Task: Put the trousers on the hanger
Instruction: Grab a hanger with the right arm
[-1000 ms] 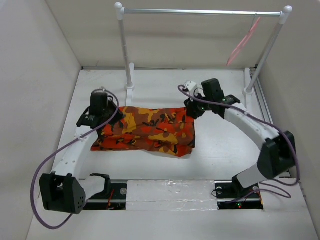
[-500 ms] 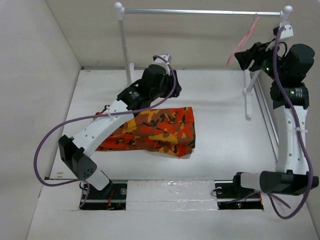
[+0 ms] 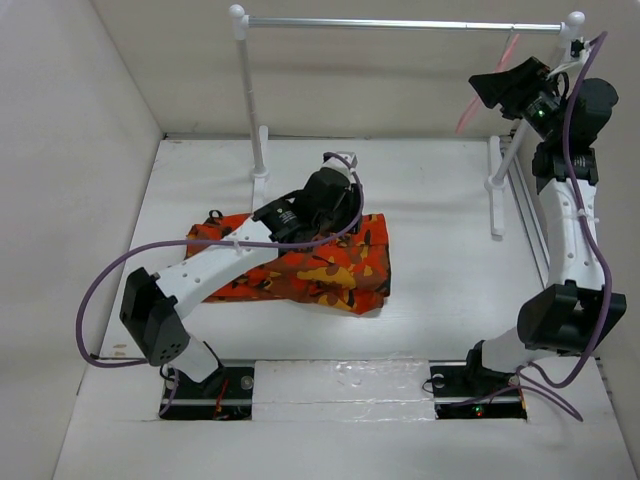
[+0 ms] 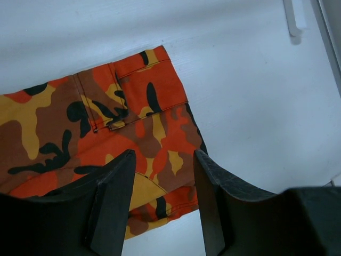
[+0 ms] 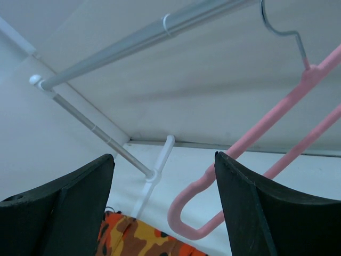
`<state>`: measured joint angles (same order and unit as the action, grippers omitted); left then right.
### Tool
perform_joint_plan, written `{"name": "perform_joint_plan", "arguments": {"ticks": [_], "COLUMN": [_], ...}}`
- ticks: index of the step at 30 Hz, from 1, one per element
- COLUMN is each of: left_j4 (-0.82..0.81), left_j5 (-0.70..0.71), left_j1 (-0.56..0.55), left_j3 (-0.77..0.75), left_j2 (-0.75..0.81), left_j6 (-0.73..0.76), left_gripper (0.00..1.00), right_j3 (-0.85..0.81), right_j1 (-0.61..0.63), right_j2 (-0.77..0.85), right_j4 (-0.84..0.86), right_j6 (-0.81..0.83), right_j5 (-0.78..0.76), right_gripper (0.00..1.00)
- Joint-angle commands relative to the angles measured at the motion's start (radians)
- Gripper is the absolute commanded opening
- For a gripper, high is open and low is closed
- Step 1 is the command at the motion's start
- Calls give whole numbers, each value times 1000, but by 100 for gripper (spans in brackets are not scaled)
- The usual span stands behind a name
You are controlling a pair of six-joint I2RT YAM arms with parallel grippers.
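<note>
Trousers lie folded on the desk, left of centre: soft, limp cloth, probably best gripped at a thick folded edge. Left tool hovers open above their right end; right tool, wide open, faces the hanger hanging far right.

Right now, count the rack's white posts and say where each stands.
2. The left post stands at the back left, behind the trousers; the right post stands at the back right, beside the pink hanger. No others seem hidden.
</note>
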<state>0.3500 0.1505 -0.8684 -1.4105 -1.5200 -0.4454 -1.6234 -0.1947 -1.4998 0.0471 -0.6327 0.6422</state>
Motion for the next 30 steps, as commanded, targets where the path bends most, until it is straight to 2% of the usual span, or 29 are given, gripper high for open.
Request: {"name": "perform_joint_plan", "arguments": {"ticks": [1, 11, 14, 18, 25, 30], "left_j4": [-28, -23, -23, -22, -20, -19], "left_j5": [20, 35, 40, 41, 41, 46], "left_j1": [2, 2, 2, 2, 2, 2], "left_j3": [11, 44, 54, 59, 56, 64], "left_j2": [81, 103, 109, 101, 89, 86], "left_j6": [-10, -29, -33, -41, -50, -55], "left_gripper": [44, 44, 44, 44, 44, 44], "right_j3": [-3, 94, 126, 132, 135, 161], "right_j1": [3, 32, 32, 32, 54, 77], "right_j2": [13, 38, 52, 56, -42, -86], "right_j4": [103, 97, 155, 119, 301, 381], "right_j6": [-59, -29, -35, -13, -102, -171], "right_j5": [-34, -125, -130, -148, -46, -61], "right_gripper": [81, 80, 78, 78, 78, 76]}}
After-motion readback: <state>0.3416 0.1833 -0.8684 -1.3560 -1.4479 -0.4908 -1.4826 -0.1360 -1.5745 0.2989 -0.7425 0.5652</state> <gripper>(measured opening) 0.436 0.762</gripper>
